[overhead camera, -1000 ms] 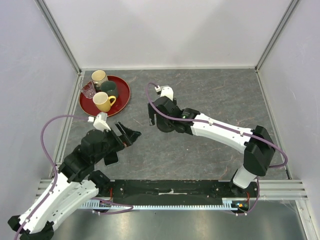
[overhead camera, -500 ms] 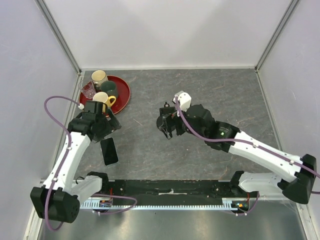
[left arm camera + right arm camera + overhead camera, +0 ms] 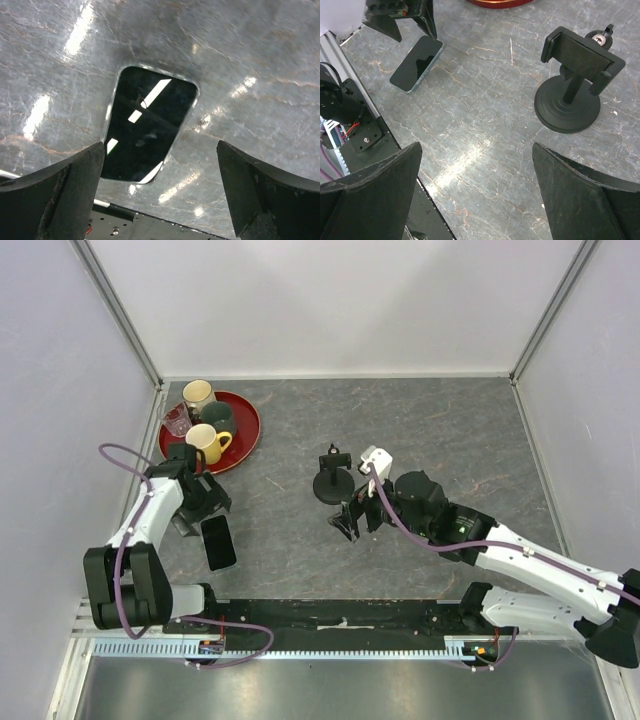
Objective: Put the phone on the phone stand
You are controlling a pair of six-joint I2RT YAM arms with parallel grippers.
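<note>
Phone (image 3: 218,542) lies flat, screen up, on the tabletop (image 3: 430,430) near its front-left edge, just beside the spread left fingers (image 3: 60,200), untouched. The right fingers (image 3: 370,190), spread wide and empty, hover near the upright phone stand (image 3: 332,480) mid-tabletop.

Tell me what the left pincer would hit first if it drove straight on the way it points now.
The phone. It lies flat on the table, framed between the fingers of the open left pincer, so it is likely met before bare tabletop. Depth is hard to judge here.
</note>
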